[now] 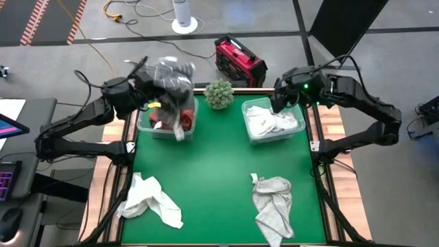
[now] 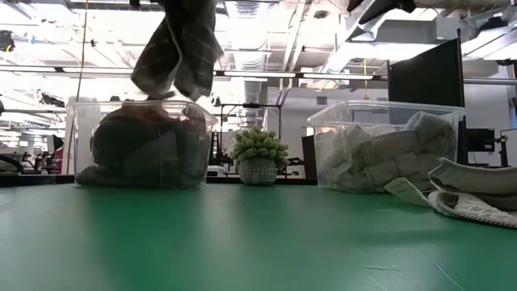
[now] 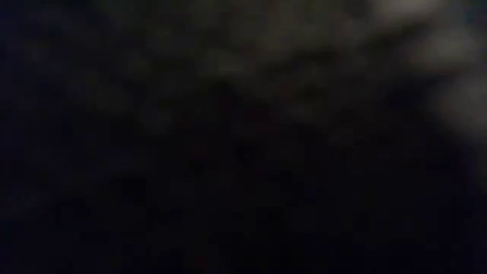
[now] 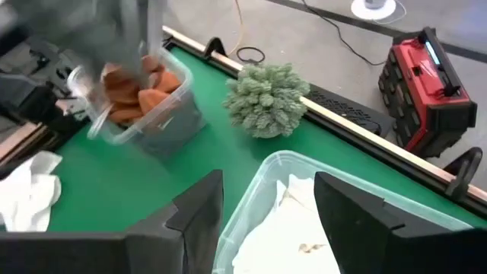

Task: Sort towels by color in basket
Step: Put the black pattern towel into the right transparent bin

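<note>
Directly above the left bin (image 1: 167, 125), the left tool (image 1: 159, 77) is clenched on a dark plaid towel (image 2: 179, 44), hanging lengthwise. Right tool (image 4: 268, 205), released, hovers over the right bin (image 1: 300, 127) of white towels.

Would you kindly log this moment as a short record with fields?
left gripper: shut on a dark grey towel, hanging over the left bin
right gripper: open, above the right bin
right bin contents: white towels
still on the mat: white towel, light grey towel
between bins: small plant
</note>
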